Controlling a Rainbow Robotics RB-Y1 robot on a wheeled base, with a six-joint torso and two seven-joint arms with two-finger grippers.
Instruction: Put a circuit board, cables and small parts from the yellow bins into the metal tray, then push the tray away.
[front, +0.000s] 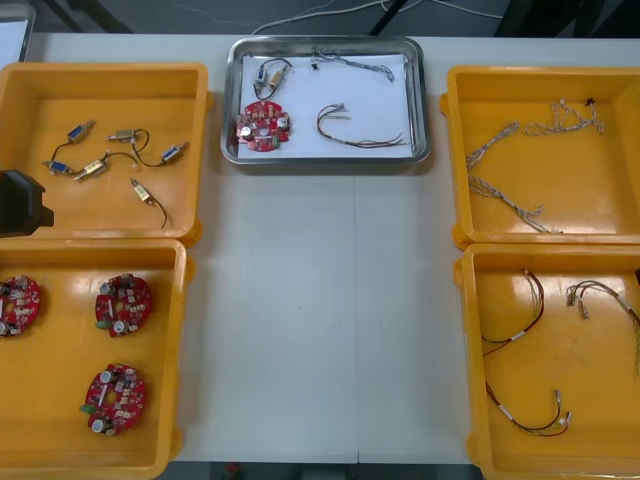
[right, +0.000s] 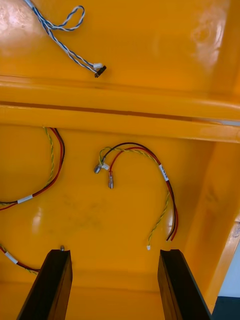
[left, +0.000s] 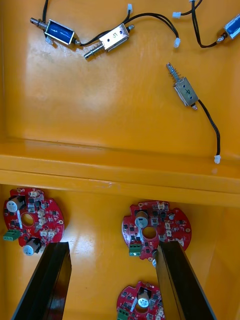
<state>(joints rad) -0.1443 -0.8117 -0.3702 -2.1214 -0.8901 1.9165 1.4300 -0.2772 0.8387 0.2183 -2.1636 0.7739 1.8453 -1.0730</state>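
Observation:
The metal tray (front: 420, 100), white inside, stands at the table's far middle. In it lie a red circuit board (front: 263, 126), a red and yellow cable (front: 356, 130), a twisted blue and white cable (front: 357, 65) and a small metal part (front: 271, 72) on a black lead. My left gripper (left: 111, 246) hangs open over the near left bin, one circuit board (left: 156, 230) just beyond its fingertips. My right gripper (right: 115, 252) is open above the near right bin, a red and yellow cable (right: 142, 165) lying ahead of it. The left arm (front: 20, 203) shows at the table's left edge.
Yellow bins flank the tray. The far left bin (front: 30, 85) holds several small metal parts (front: 120, 150), the near left one (front: 60, 400) three boards. Blue and white cables (front: 510, 165) lie in the far right bin, red and yellow ones (front: 520, 340) in the near right.

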